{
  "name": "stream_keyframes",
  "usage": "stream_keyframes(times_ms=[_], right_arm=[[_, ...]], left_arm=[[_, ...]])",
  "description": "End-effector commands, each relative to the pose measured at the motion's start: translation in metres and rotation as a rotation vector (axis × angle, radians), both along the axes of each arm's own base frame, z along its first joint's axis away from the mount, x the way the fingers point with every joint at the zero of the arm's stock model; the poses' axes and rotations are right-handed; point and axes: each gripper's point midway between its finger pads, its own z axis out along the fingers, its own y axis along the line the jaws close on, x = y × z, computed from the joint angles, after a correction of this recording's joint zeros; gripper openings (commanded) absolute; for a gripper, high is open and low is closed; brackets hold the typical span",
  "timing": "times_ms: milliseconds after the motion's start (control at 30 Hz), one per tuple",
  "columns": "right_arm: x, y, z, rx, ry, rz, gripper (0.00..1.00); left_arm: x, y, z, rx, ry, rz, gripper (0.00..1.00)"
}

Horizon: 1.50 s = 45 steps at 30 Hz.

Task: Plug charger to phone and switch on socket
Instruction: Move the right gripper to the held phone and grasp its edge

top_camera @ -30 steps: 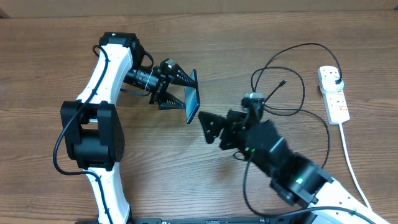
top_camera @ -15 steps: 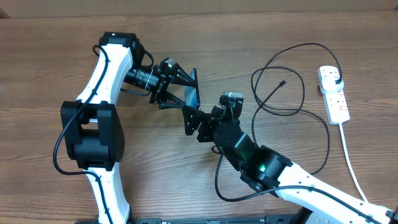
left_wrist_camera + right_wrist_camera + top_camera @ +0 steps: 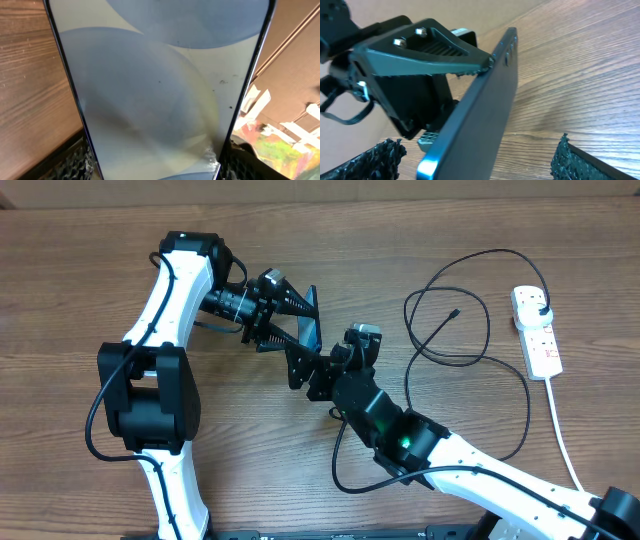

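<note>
Glass-fronted phone [image 3: 313,328] aloft near centre, left gripper [image 3: 298,320] clamped across it | right gripper [image 3: 304,373] jaws apart, astride its near end | we judge it stiff, slick, breakable: grip the side edges.

White socket [image 3: 540,340], looping charger [image 3: 500,251], phone [image 3: 311,320] on edge.

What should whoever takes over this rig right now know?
Left gripper: shut on the phone, held on edge above the table.
Right gripper: open, empty, close to the phone.
Charger: looped on the table at right, connector tip lying free, plug in the socket.
Done: phone gripped.
Left: grasp the connector tip, plug it into the phone, switch on the socket. The switch state is not readable.
</note>
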Motion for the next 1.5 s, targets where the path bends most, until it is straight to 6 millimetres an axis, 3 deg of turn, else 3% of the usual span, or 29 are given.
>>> stream_keyframes(times_ms=[0, 167, 433, 667, 1467], right_arm=[[0.01, 0.006, 0.006, -0.004, -0.02, -0.031, 0.99], [0.018, 0.013, -0.001, -0.045, -0.023, -0.031, 0.99], [0.03, 0.01, 0.006, -0.08, -0.061, -0.087, 0.98], [0.032, 0.006, 0.007, -0.079, -0.068, -0.116, 0.81], [0.029, 0.007, -0.006, -0.109, -0.032, -0.095, 0.42]], left_arm=[[0.01, -0.004, 0.011, -0.054, -0.078, 0.003, 0.64], [0.017, -0.008, 0.008, -0.046, -0.094, 0.013, 0.64], [0.018, -0.014, -0.004, 0.034, -0.064, 0.008, 0.64], [0.015, -0.02, -0.004, 0.04, -0.039, 0.004, 0.63], [0.013, -0.026, -0.004, 0.038, -0.039, -0.006, 0.63]])
